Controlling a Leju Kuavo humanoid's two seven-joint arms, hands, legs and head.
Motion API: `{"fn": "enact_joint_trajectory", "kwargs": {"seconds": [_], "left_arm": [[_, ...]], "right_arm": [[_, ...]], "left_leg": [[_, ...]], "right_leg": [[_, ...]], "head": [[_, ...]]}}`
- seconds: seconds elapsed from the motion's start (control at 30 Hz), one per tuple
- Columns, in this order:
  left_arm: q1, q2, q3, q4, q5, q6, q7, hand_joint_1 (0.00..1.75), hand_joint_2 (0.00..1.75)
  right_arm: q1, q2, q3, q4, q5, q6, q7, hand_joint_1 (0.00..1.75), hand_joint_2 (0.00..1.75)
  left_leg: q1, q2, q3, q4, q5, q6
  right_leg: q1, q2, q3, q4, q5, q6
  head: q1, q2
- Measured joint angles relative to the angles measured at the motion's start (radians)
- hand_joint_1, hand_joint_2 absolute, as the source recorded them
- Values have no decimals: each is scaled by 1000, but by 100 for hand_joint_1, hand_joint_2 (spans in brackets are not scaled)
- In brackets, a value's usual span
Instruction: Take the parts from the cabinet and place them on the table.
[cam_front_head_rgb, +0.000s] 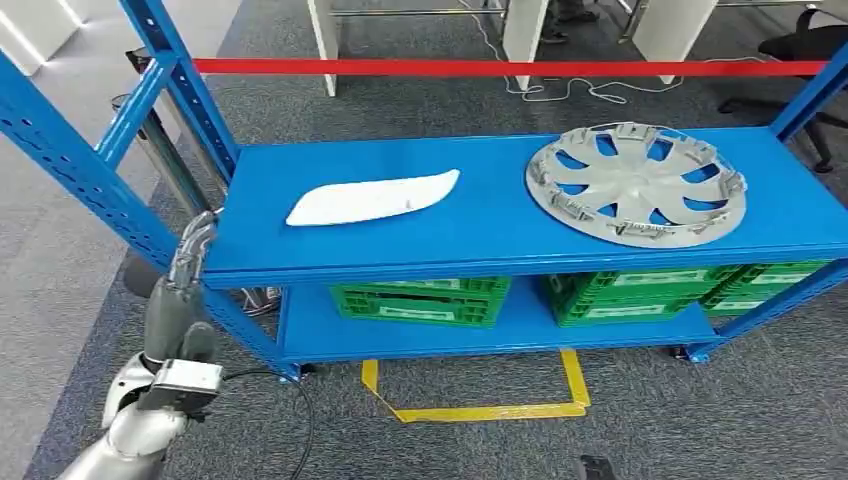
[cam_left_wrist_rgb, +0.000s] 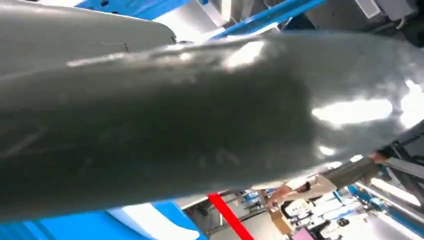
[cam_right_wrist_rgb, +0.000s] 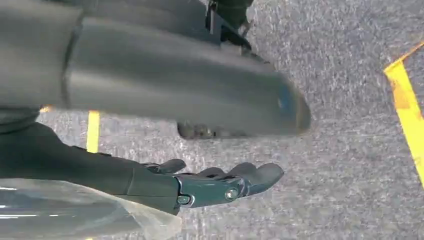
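**A:** Your left hand (cam_front_head_rgb: 192, 250) is up by the front left corner of the top shelf (cam_front_head_rgb: 500, 225), right at the edge. I cannot tell if its fingers are apart or together. They look bunched, but it is too small to be sure.

**B:** And your right hand (cam_right_wrist_rgb: 220, 182)?

**A:** It hangs low over the grey floor, fingers apart, holding nothing.

**B:** Where are the parts?

**A:** The white part (cam_front_head_rgb: 372, 198) lies flat on the left half of the shelf, near the middle. The wheel cover (cam_front_head_rgb: 636, 181) lies on the right half, well apart from it.

**B:** What could go wrong?

**A:** Your left hand is so near the shelf edge and the blue post (cam_front_head_rgb: 90, 165) that it may bump them if you lift straight in. Also, the white part is thin and flat. You may just push it toward the back edge and not get under it.

**B:** And the cover?

**A:** It is wide, so one hand may let it tip.
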Motion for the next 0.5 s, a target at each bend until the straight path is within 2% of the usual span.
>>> {"fn": "enact_joint_trajectory", "kwargs": {"seconds": [0.27, 0.4, 0.5], "left_arm": [[56, -3, 32, -19, -27, 40, 0, 0, 0], [91, -2, 55, -40, -46, 45, 1, 0, 0], [99, 1, 64, -47, -48, 41, 6, 0, 0]], "right_arm": [[0, -2, 13, 0, 73, -189, -98, 0, 175], [-10, 2, -18, 0, -42, -177, -116, 0, 175], [-11, 3, -32, 0, -20, -175, -109, 0, 175]], "left_leg": [[-2, 0, -1, 4, -1, 1], [-5, 0, -1, 6, -4, 6], [-9, -1, -3, 10, -7, 13]], "right_leg": [[-1, 0, 0, -2, 1, 1], [-5, 0, 0, -2, 1, 4], [-9, -1, 1, -3, 2, 11]], "head": [[0, 0], [-1, 0], [0, 0]]}}
